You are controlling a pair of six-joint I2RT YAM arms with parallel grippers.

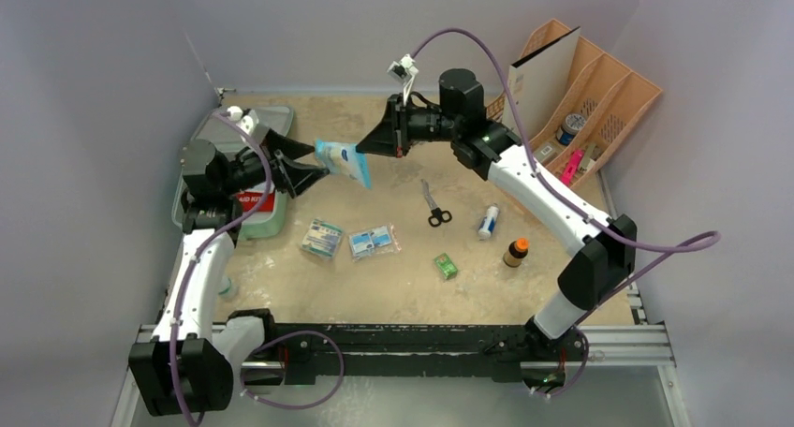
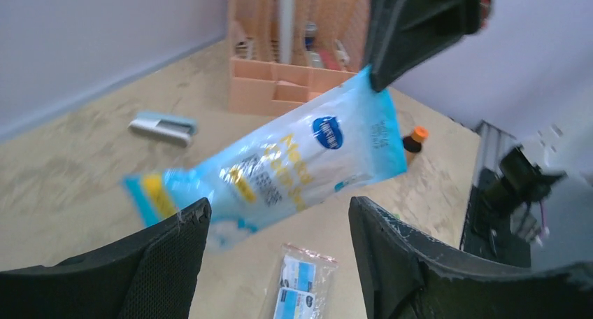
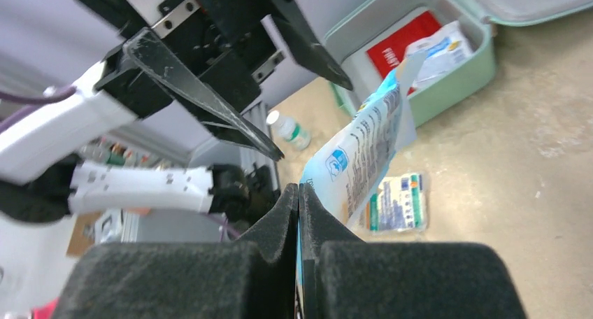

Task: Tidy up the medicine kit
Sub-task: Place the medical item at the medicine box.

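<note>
Medicine kit open — right gripper pinches blue packet, left gripper spread wide beside it

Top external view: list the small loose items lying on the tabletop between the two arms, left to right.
Teal-and-white packet, clear twin sachet pack, scissors, white tube, brown bottle with orange cap. The small green box shares the scissors' span, so it is left out.

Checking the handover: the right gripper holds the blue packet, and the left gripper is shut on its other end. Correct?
No: the left gripper is open, its fingers apart beside the blue packet, as the left wrist view shows. The right gripper does hold it.
</note>
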